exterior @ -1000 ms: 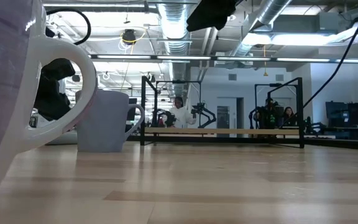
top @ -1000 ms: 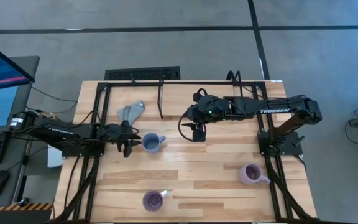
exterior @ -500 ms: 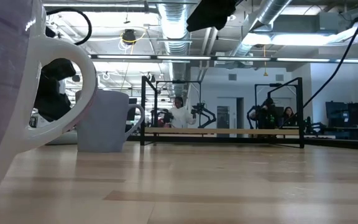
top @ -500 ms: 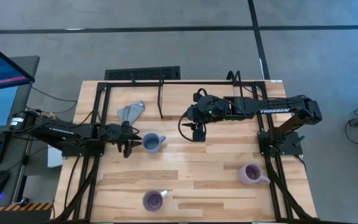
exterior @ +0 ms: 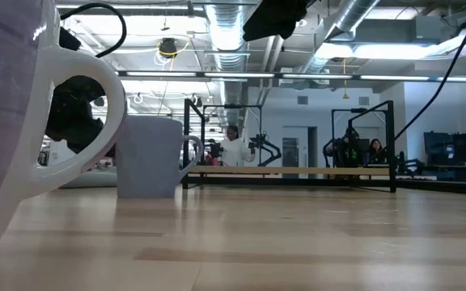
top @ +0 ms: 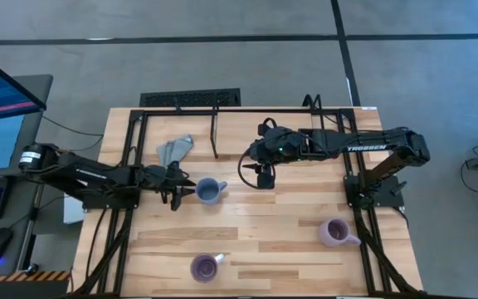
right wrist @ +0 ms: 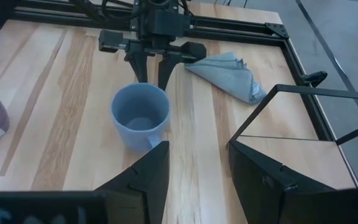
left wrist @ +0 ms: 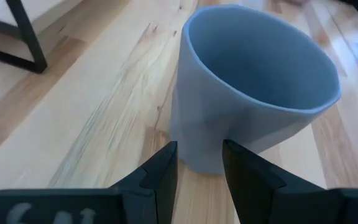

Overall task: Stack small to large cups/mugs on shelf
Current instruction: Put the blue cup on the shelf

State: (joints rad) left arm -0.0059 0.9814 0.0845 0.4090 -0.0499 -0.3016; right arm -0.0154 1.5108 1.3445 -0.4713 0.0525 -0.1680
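— Where is your left claw?

— My left claw (left wrist: 199,163) sits low on the light wooden table (top: 264,232), its 2 fingers parted and touching the wall of the blue-grey handled ceramic mug (top: 209,191), gripping nothing.

— And the right?

— My right claw (top: 263,178) hangs part open above the table, just in front of the low black metal-tube shelf (top: 216,133), empty. The purple mug (top: 203,267) and pale lilac mug (top: 335,232) stand well apart, nearer the front edge.
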